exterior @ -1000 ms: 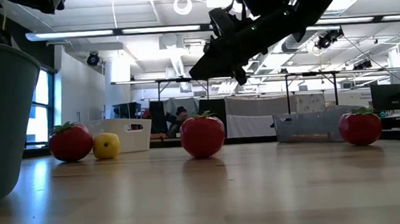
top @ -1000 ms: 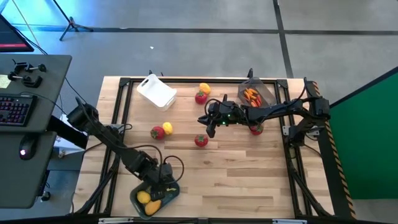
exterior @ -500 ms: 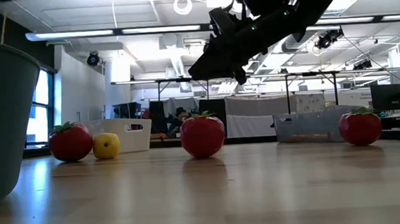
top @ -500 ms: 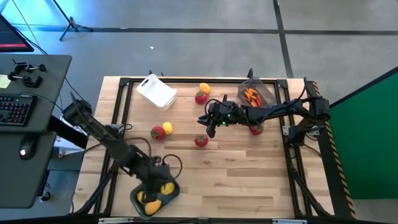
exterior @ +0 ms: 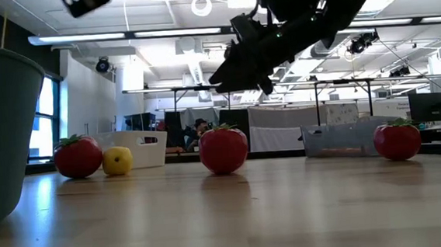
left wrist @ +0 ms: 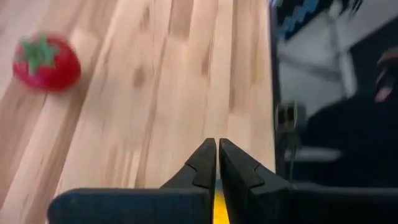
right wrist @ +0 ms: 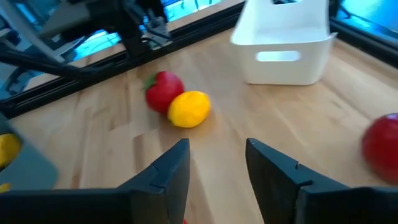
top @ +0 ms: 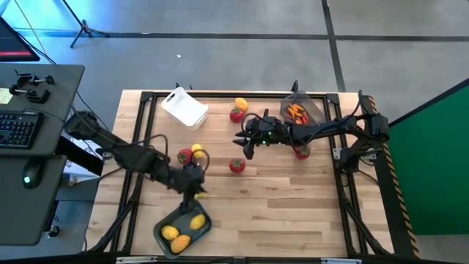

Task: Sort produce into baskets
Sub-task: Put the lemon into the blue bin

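The left gripper (top: 196, 189), fingers together and empty, hangs above the wooden worktop (top: 278, 205) beside the grey-blue plastic basket (top: 167, 244) of yellow oval fruits (top: 196, 222) at the near edge. The right gripper (top: 245, 149), fingers apart, hovers mid-worktop over a red round toy fruit (top: 237, 166).

My two arms are dark, jointed tubes with thin black cables looping alongside. The left arm's matte black two-finger gripper (left wrist: 217, 163) has tapered, wedge-shaped fingers with a yellow strip showing between them. The right arm's matching black gripper (right wrist: 217, 165) has broader, angular fingers.
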